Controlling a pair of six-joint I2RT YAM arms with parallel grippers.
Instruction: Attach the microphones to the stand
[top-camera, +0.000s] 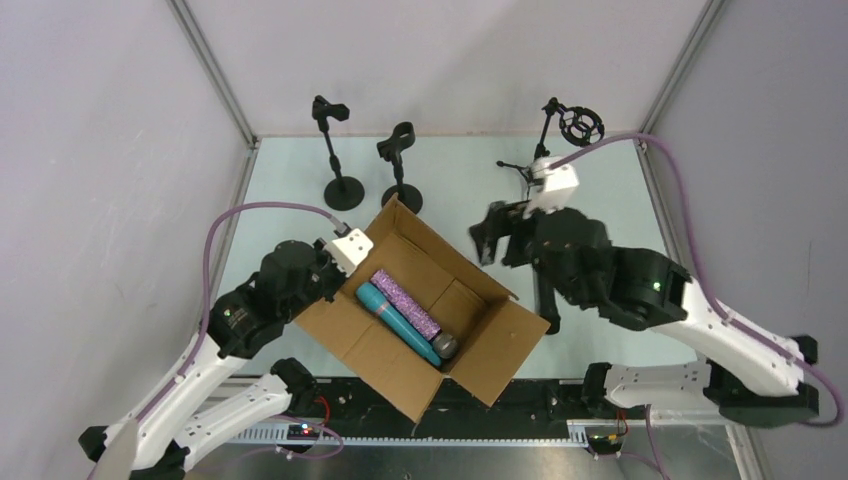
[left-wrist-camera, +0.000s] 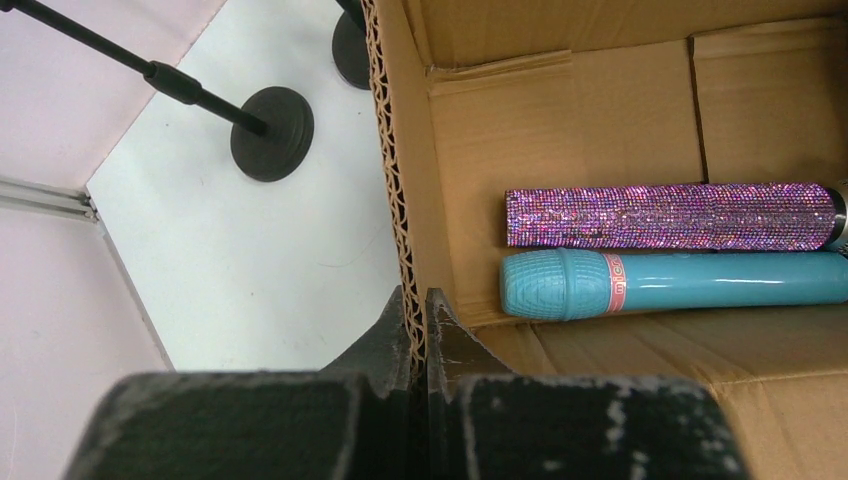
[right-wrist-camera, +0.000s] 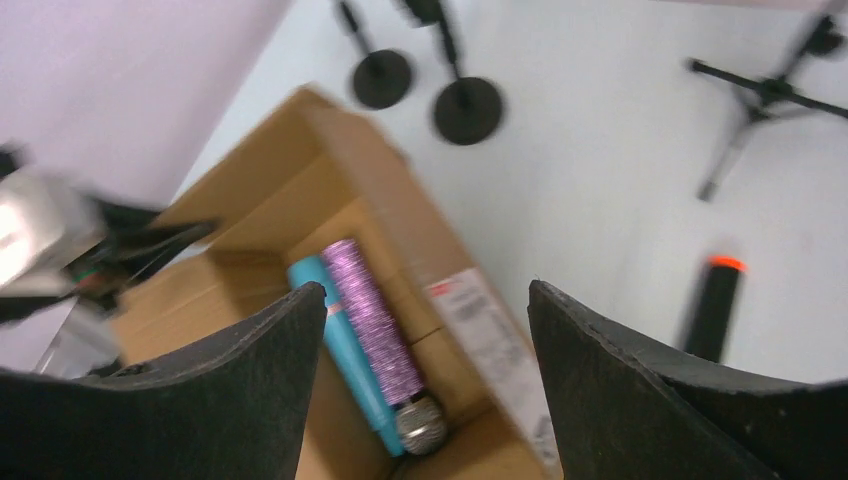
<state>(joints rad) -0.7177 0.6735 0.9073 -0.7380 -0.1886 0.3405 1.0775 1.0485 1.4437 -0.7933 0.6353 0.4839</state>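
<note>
Pale table (top-camera: 620, 185), left gripper (left-wrist-camera: 418, 305) tight on cardboard box (left-wrist-camera: 395, 150) wall, right gripper (right-wrist-camera: 428, 290) wide apart, empty.

The box (top-camera: 497, 352) sits on the surface (top-camera: 610, 185) between the two claws, its left wall caught inside the left claw (left-wrist-camera: 420, 312). In the box, just right of that claw, the first microphone (left-wrist-camera: 670, 215) and the second microphone (left-wrist-camera: 690, 282) lie side by side, touching. The third microphone (right-wrist-camera: 712, 312) lies on the surface outside the box, right of the right claw (right-wrist-camera: 427, 300). The first stand (top-camera: 342, 190) and the second stand (top-camera: 402, 196) are beyond the left claw, and the tripod stand (top-camera: 546, 140) is beyond the right claw.
</note>
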